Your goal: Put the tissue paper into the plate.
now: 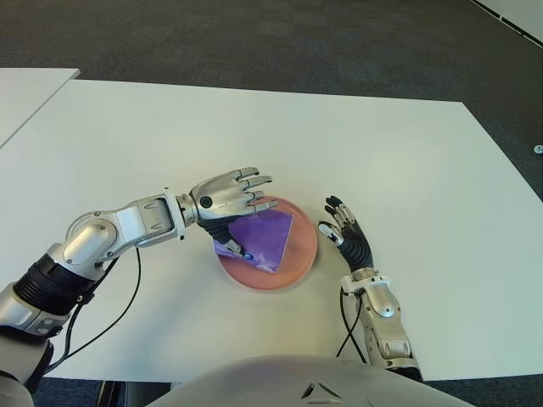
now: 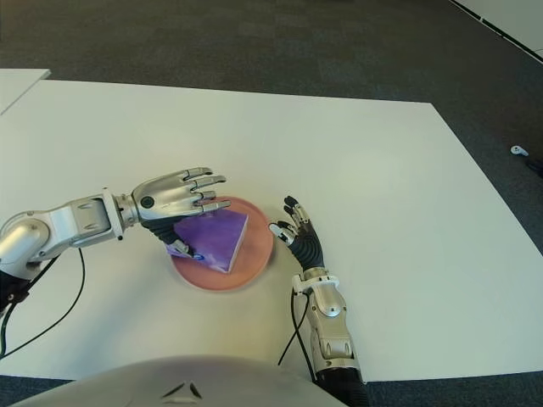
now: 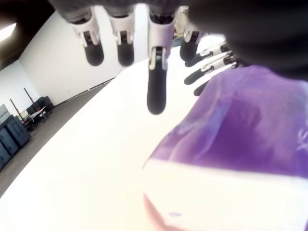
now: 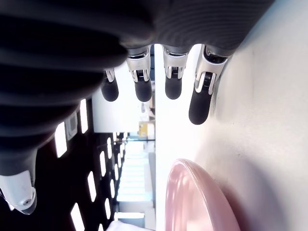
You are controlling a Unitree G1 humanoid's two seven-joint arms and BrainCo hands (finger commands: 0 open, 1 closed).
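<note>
We see tissue [image 1: 265,238] already lying in plate [image 1: 299,265], mid-worktop [image 1: 407,161]. Left robot hand [image 1: 227,197] hovers over it, fingers spread, gripping nothing. Right robot hand [image 1: 346,233] open, just right of plate. We judge only withdrawal left.

Tissue pack's [image 1: 265,239] far left corner under left hand [image 1: 227,197].
</note>
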